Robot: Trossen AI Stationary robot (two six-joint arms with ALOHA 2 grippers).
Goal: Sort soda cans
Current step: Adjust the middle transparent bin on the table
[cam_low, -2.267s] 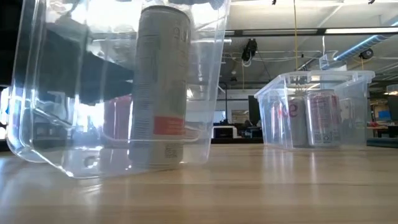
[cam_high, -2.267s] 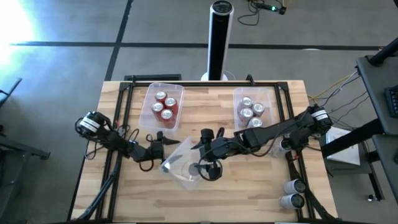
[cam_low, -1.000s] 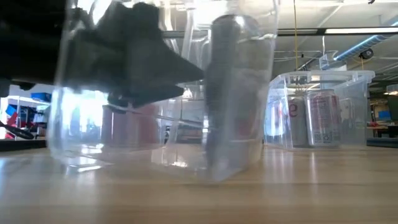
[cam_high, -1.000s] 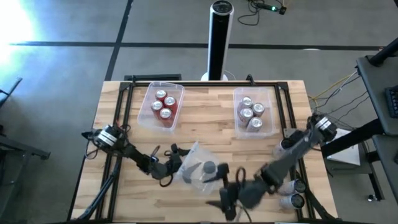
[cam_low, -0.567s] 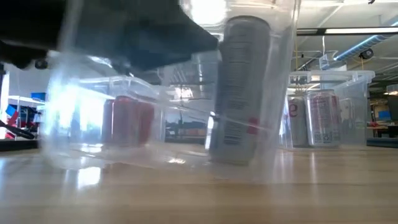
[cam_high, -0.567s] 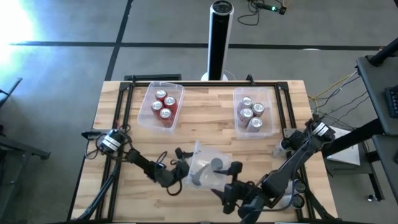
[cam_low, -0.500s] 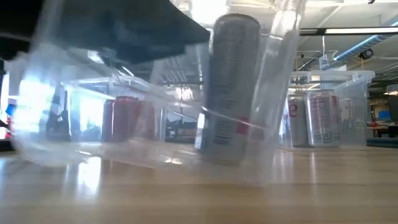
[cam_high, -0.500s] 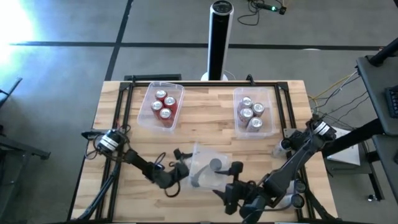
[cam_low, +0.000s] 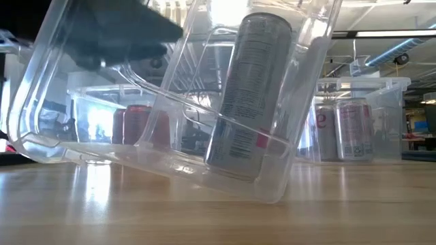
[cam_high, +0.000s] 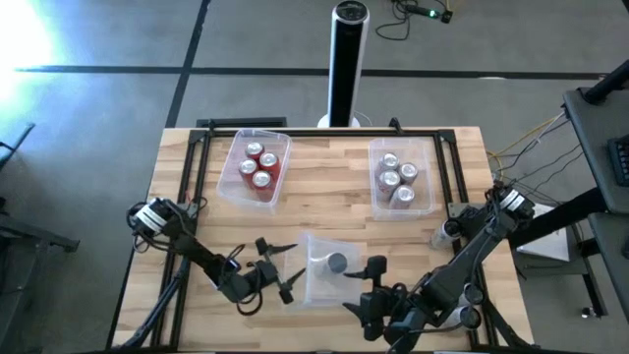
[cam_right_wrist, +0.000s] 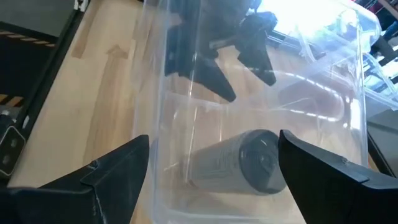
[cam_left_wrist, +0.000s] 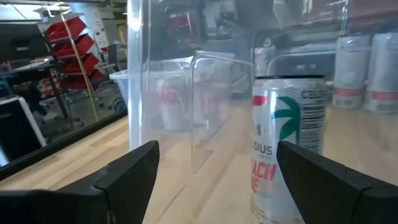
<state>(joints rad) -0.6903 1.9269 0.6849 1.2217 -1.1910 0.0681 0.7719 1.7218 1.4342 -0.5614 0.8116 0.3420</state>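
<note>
The silver-grey can (cam_high: 336,263) stands inside a clear tub (cam_high: 316,287) at the lower middle of the high view, near the front of the bench (cam_high: 324,192). In the low view the tub now tips far more steeply than half a second ago, one end lifted. The left gripper (cam_high: 278,265) has backed off to the tub's left, jaws spread. The right gripper (cam_high: 371,286) sits at its right edge, jaws wide apart.

One can (cam_high: 336,263) stands inside the near tub (cam_high: 313,286), which is tipped up on one edge. Two far tubs, left (cam_high: 233,186) and right (cam_high: 427,202), hold more cans.
</note>
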